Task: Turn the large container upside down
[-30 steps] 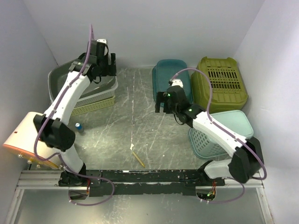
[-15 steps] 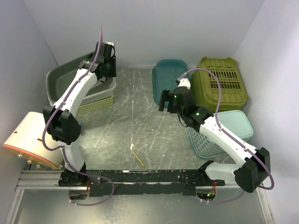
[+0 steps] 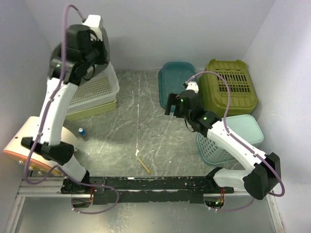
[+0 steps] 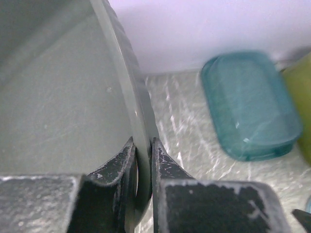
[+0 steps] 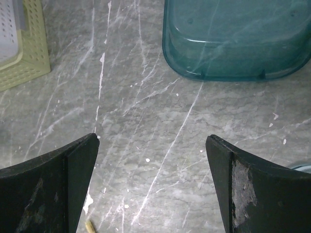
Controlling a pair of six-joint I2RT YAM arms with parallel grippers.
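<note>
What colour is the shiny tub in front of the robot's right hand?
Teal: a see-through blue-green tub. The right wrist view shows it best.

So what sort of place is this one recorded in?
Most likely a lab robot test cell, not a home: plain white walls box in a scratched grey tabletop, the arms are bolted to a mounting rail, and plastic bins like the olive crate sit around as props.

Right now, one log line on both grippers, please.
left gripper: shut on container rim | right gripper: open, empty, above table near teal tub
</note>
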